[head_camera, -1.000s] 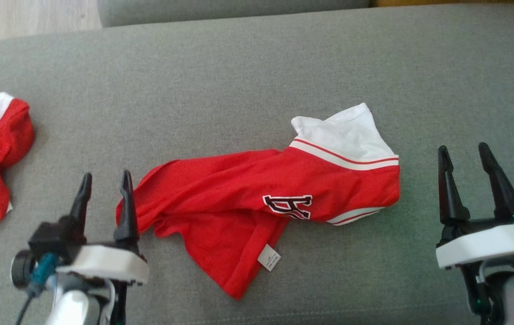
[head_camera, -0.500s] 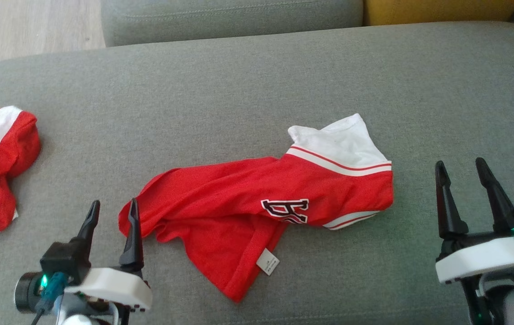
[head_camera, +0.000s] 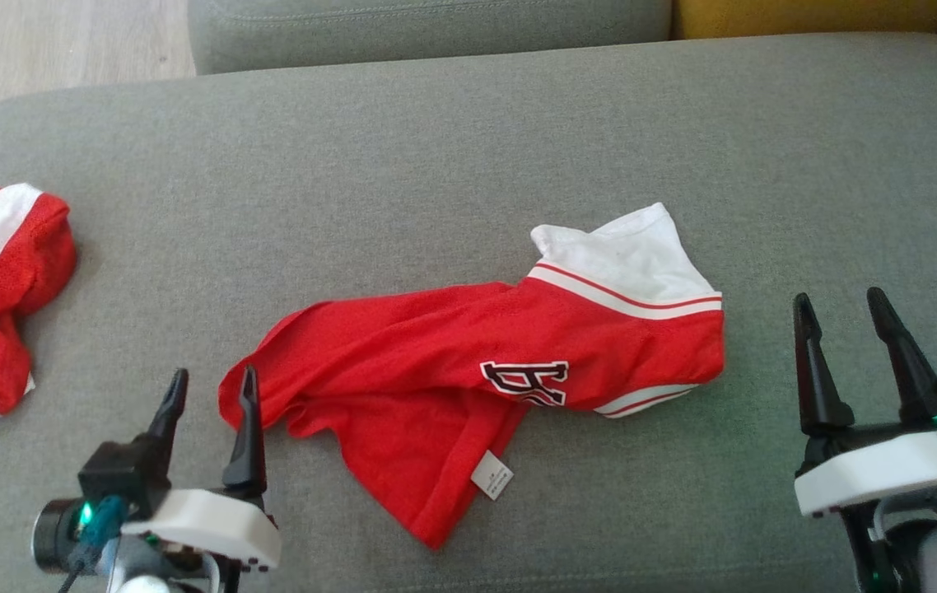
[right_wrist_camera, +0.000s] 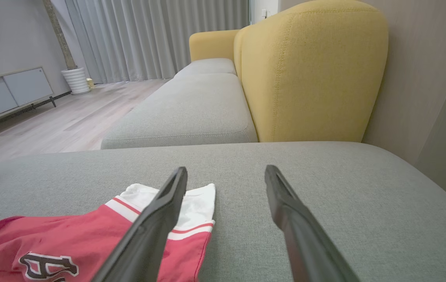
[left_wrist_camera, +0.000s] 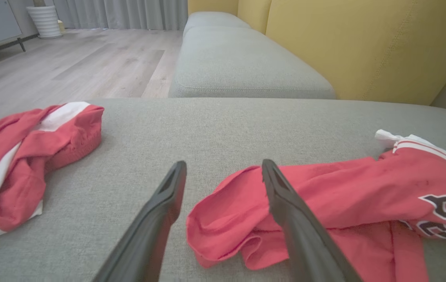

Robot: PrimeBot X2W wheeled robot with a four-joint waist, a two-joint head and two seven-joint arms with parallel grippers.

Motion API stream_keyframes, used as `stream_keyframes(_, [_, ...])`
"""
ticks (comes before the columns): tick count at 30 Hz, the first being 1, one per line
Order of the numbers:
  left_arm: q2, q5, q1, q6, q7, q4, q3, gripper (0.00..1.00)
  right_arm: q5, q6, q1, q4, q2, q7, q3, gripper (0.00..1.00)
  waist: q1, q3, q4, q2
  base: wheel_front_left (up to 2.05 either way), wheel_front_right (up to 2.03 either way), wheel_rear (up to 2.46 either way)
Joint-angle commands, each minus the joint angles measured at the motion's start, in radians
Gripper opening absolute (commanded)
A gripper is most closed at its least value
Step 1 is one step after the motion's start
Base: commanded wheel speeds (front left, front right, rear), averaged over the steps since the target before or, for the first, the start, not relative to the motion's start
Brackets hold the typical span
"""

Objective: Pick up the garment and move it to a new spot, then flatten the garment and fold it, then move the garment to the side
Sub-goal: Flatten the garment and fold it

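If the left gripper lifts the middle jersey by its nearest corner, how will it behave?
Probably floppy: the jersey lies in soft folds, so it should drape from one pinch. Likely light, being thin fabric. It may drag on the woven cushion.

1. Soft, even daylight brightens the grey cushion (head_camera: 468, 165) around the garment (head_camera: 435, 362).
2. Faint, diffuse shadows hug the garment's near edge.
3. The head view is slightly grainy; the wrist views wash the garment pinker and bend straight lines far from it.
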Motion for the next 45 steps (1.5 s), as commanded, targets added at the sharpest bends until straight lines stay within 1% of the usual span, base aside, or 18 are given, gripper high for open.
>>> stream_keyframes(1, [0.024, -0.006, -0.042, -0.003, 0.006, -0.029, 0.034, 1.0, -0.002, -0.001, -0.017, -0.038, -0.005, 0.002, 0.019, 1.0, 0.0, 0.002, 0.002, -0.0001, 0.0, 0.0, 0.0])
stream_keyframes(4, [0.029, -0.029, -0.069, -0.031, 0.04, 0.007, 0.025, 1.0, 0.002, -0.001, -0.019, -0.035, -0.005, 0.0, 0.017, 1.0, 0.0, 0.012, 0.006, -0.0001, 0.0, 0.0, 0.0])
stream_keyframes(8, [0.039, -0.076, -0.124, -0.075, 0.097, 0.108, 0.029, 1.0, 0.005, -0.001, -0.031, -0.036, -0.005, 0.0, 0.026, 1.0, 0.0, 0.04, 0.007, -0.0001, 0.0, 0.0, 0.0])
stream_keyframes(12, [0.034, -0.125, -0.166, -0.113, 0.117, 0.222, 0.039, 1.0, 0.008, -0.001, -0.041, -0.027, -0.005, 0.0, 0.037, 1.0, 0.0, 0.057, -0.002, -0.0001, 0.0, 0.0, 0.0])
stream_keyframes(16, [0.027, -0.162, -0.193, -0.143, 0.128, 0.304, 0.045, 1.0, 0.011, -0.001, -0.045, -0.02, -0.005, -0.002, 0.033, 1.0, 0.0, 0.067, -0.011, -0.0001, 0.0, 0.0, 0.0])
stream_keyframes(17, [0.025, -0.17, -0.199, -0.15, 0.132, 0.317, 0.046, 0.64, 0.013, -0.001, -0.046, -0.018, -0.005, -0.002, 0.032, 1.0, 0.0, 0.069, -0.012, -0.0001, 0.0, 0.0, 0.0])
stream_keyframes(18, [0.025, -0.176, -0.204, -0.157, 0.135, 0.328, 0.045, 0.38, 0.013, -0.001, -0.046, -0.017, -0.005, -0.003, 0.029, 1.0, 0.0, 0.07, -0.013, -0.0001, 0.0, 0.0, 0.0])
stream_keyframes(19, [0.025, -0.18, -0.209, -0.163, 0.136, 0.338, 0.043, 0.0, 0.014, -0.001, -0.047, -0.016, -0.005, -0.004, 0.026, 1.0, 0.0, 0.072, -0.013, -0.0001, 0.0, 0.0, 0.0])
stream_keyframes(24, [0.021, -0.187, -0.235, -0.181, 0.116, 0.377, 0.04, 0.0, 0.021, -0.001, -0.055, -0.008, -0.005, -0.007, 0.016, 1.0, 0.0, 0.08, -0.011, -0.0001, 0.0, 0.0, 0.0])
stream_keyframes(28, [0.014, -0.185, -0.252, -0.184, 0.069, 0.388, 0.044, 0.0, 0.033, -0.001, -0.074, 0.009, -0.005, -0.014, 0.007, 1.0, 0.0, 0.082, -0.008, -0.0001, 0.0, 0.0, 0.0])
stream_keyframes(31, [0.01, -0.185, -0.259, -0.183, 0.039, 0.389, 0.049, 0.0, 0.037, -0.001, -0.111, 0.045, -0.005, -0.017, -0.005, 1.0, 0.0, 0.084, -0.005, -0.0001, 0.0, 0.0, 0.0])
stream_keyframes(34, [0.003, -0.18, -0.276, -0.185, 0.018, 0.376, 0.043, 0.0, 0.038, -0.001, -0.2, 0.13, -0.016, -0.003, -0.005, 1.0, 0.0, 0.098, 0.009, -0.0001, 0.0, 0.0, 0.0])
stream_keyframes(35, [0.003, -0.18, -0.276, -0.185, 0.018, 0.376, 0.043, 0.0, 0.038, -0.001, -0.2, 0.13, -0.016, -0.003, -0.005, 1.0, 0.0, 0.098, 0.009, -0.0001, 0.0, 0.0, 0.0])
stream_keyframes(36, [0.0, -0.18, -0.283, -0.185, 0.017, 0.372, 0.04, 0.0, 0.047, -0.001, -0.227, 0.156, -0.019, 0.0, 0.0, 1.0, 0.0, 0.103, 0.014, -0.0001, 0.0, 0.0, 0.0])
stream_keyframes(39, [-0.008, -0.172, -0.31, -0.188, 0.017, 0.358, 0.025, 0.0, 0.057, -0.001, -0.311, 0.251, -0.048, 0.016, 0.023, 1.0, 0.0, 0.127, 0.037, -0.0001, 0.0, 0.0, 0.0])
stream_keyframes(45, [-0.023, -0.153, -0.383, -0.2, 0.013, 0.337, -0.004, 0.0, 0.089, -0.001, -0.483, 0.493, -0.1, 0.033, 0.078, 1.0, 0.0, 0.193, 0.074, -0.0001, 0.0, 0.0, 0.0])
